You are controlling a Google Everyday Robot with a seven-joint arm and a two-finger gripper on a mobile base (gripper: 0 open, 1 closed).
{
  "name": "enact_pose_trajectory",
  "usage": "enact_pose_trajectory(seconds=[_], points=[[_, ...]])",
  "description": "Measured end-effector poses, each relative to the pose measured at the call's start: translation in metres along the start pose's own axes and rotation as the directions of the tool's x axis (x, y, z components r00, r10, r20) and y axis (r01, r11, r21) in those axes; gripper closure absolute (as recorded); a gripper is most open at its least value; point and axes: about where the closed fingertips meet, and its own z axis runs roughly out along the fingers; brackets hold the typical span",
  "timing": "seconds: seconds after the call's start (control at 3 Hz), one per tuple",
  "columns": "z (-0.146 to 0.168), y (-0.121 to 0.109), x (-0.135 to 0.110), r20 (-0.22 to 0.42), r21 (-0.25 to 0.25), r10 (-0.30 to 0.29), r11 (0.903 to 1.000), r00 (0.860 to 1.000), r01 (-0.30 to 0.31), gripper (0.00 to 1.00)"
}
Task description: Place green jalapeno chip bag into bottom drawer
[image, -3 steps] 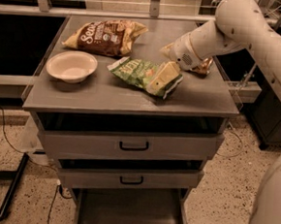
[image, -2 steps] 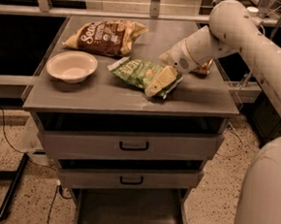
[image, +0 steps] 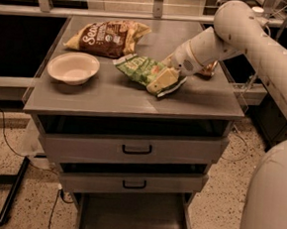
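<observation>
The green jalapeno chip bag (image: 139,68) lies flat on the grey cabinet top (image: 110,96), right of centre. My gripper (image: 162,79) rests over the bag's right end, reaching in from the right on the white arm (image: 239,29); it covers that end of the bag. The bottom drawer (image: 130,217) is pulled out at floor level below the cabinet front, a flat grey tray with nothing visible in it.
A white bowl (image: 73,67) sits at the left of the top. A larger brown-and-yellow bag (image: 107,36) lies at the back. A small gold-brown bag (image: 209,69) shows behind the arm. Two upper drawers with black handles (image: 137,149) are slightly ajar.
The gripper has moved a little left and down onto the right end of the green bag. The bag has shifted a little; the bowl and drawers have not moved.
</observation>
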Motion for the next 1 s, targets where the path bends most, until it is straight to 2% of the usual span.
enact_pose_trajectory(seconds=[0.67,1.0], points=[[0.0001,0.0,0.0,0.0,0.0,0.0,1.0,1.0,0.0,0.88],[0.0001,0.0,-0.0001,0.0,0.0,0.0,1.0,1.0,0.0,1.0]])
